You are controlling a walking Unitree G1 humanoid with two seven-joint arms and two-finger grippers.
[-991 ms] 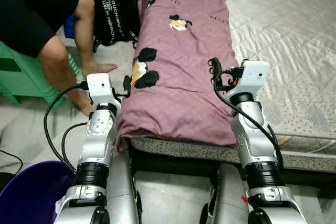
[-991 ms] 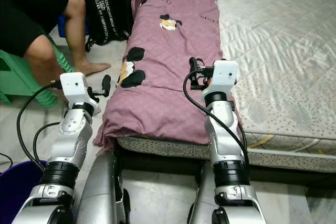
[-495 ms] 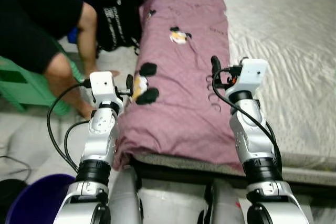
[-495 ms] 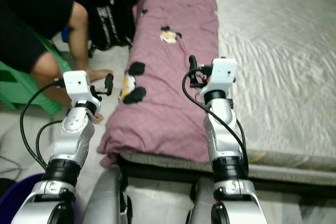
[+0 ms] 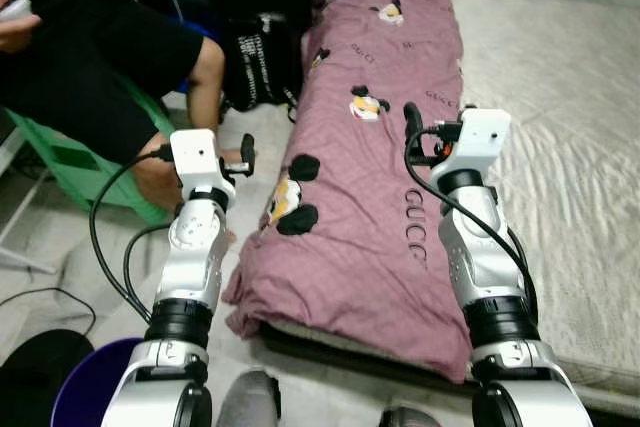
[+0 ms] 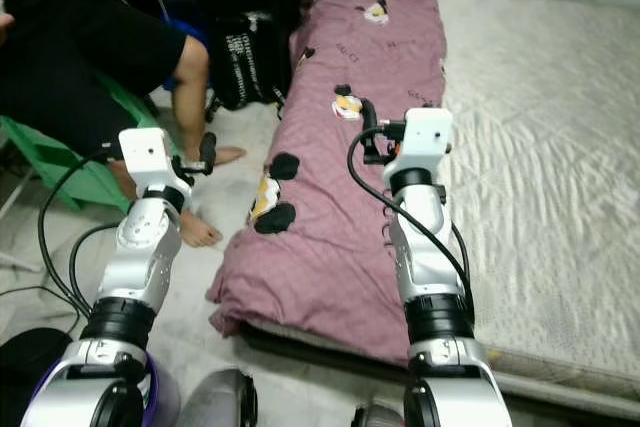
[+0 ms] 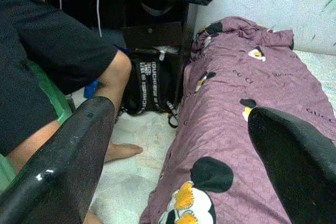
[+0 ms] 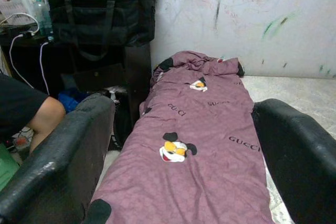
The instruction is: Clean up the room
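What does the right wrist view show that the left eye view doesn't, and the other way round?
Right wrist view: a black duffel bag on a dark stand against a scuffed white wall. Left eye view: both arms raised, the left gripper beside the bed, the right gripper above the purple blanket, plus a purple bin on the floor. Both: the blanket, the mattress and a seated person's knee.
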